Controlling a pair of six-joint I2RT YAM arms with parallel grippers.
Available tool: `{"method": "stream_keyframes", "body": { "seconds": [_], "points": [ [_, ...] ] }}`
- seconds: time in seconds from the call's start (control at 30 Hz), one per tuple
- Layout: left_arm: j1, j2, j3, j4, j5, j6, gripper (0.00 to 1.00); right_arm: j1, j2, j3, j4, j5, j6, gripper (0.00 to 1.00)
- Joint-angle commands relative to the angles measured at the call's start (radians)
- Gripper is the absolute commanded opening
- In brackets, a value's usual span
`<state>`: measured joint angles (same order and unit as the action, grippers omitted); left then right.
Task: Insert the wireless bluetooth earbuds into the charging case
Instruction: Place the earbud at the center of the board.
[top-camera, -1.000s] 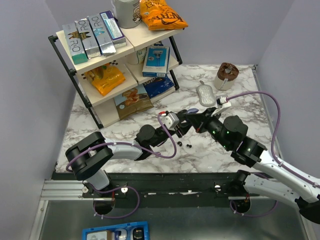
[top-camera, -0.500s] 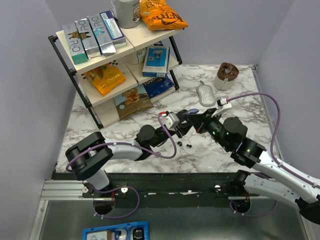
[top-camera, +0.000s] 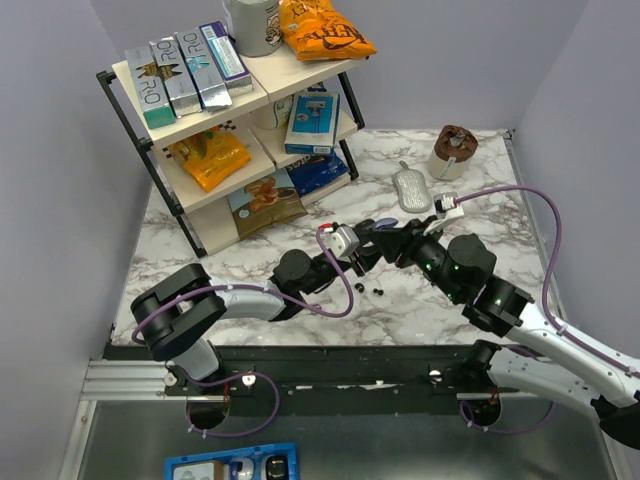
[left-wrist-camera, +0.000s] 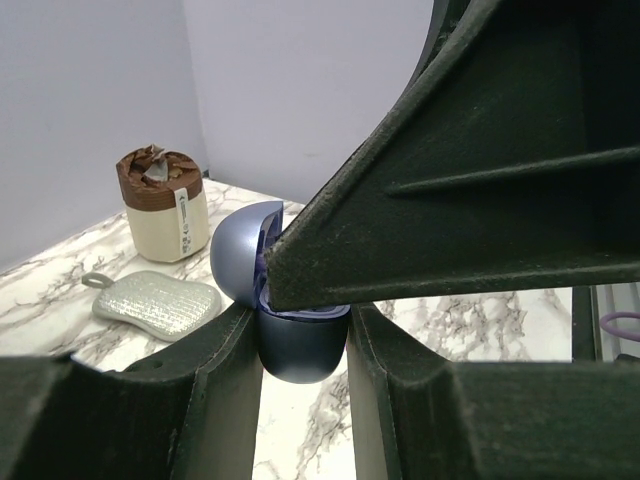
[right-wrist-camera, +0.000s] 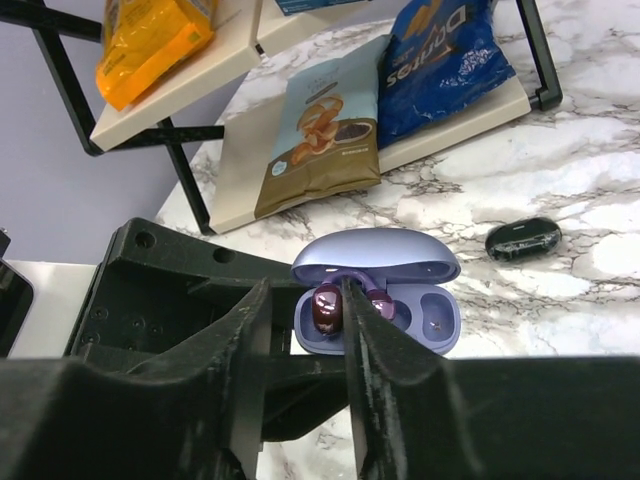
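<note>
My left gripper is shut on the lower body of the purple charging case, holding it above the marble with its lid up. In the right wrist view the case shows two wells. A maroon earbud sits in the left well, and its hook runs behind my right finger to its other end. My right gripper straddles that earbud with its jaws parted and a gap on the left side. From above, both grippers meet at the case mid-table.
Two small dark pieces lie on the marble below the grippers, and a dark oval object lies beside the case. A grey pouch and a brown-topped cup stand at the back right. The black shelf rack with snack bags fills the back left.
The right gripper's jaws have parted around the earbud in the case. Both arms stay almost where they were.
</note>
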<state>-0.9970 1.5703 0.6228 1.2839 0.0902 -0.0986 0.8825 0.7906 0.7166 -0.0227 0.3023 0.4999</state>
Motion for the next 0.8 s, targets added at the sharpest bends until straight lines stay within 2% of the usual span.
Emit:
{"method": "stream_keyframes", "body": {
  "seconds": [0.0, 0.43, 0.47, 0.57, 0.67, 0.77],
  "points": [
    [-0.005, -0.027, 0.014, 0.413, 0.014, -0.001, 0.0, 0.004, -0.01, 0.015, -0.065, 0.017, -0.003, 0.45],
    [-0.005, -0.019, 0.009, 0.413, 0.008, 0.0, 0.0, 0.006, -0.016, 0.053, -0.1, 0.007, -0.023, 0.48],
    [-0.005, -0.021, 0.003, 0.413, 0.005, 0.005, 0.0, 0.004, -0.027, 0.06, -0.106, 0.011, -0.032, 0.46],
    [-0.005, -0.024, -0.023, 0.411, -0.024, 0.03, 0.0, 0.004, -0.04, 0.076, -0.114, 0.046, -0.047, 0.16],
    [-0.002, -0.033, -0.057, 0.411, -0.04, 0.045, 0.0, 0.004, -0.03, 0.095, -0.141, 0.07, -0.061, 0.01],
    [-0.002, -0.047, -0.081, 0.413, -0.052, 0.049, 0.0, 0.004, -0.025, 0.098, -0.141, 0.077, -0.061, 0.01]
  ]
}}
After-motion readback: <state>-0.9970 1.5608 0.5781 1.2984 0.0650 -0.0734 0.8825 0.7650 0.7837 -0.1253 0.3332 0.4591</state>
